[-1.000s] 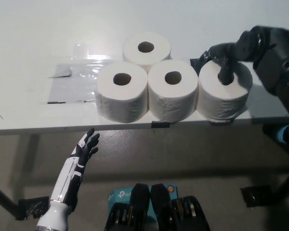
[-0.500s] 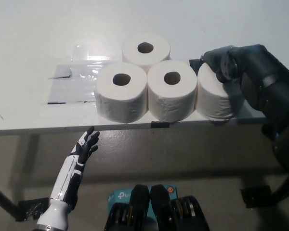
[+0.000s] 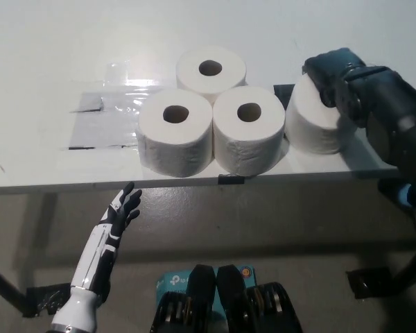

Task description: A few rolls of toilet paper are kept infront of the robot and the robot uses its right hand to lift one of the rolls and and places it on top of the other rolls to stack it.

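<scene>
Three white toilet rolls stand upright in a cluster on the white table [image 3: 35, 159]: a front left roll [image 3: 175, 139], a front middle roll [image 3: 249, 137] and a back roll [image 3: 211, 71]. A fourth roll [image 3: 313, 125] at the right is held by my black right hand [image 3: 338, 82], which is shut on its top and covers the core hole. This roll sits a little off the table and slightly tilted, just right of the middle roll. My white left hand [image 3: 122, 208] rests open below the table's front edge at lower left.
Clear plastic film and grey tape strips [image 3: 100, 121] lie on the table left of the rolls. A dark tape mark [image 3: 231, 180] sits on the front edge. The table's front edge runs just before the rolls.
My right hand has closed over the right roll and raised it slightly, up and back. The other rolls and my left hand have not moved.
</scene>
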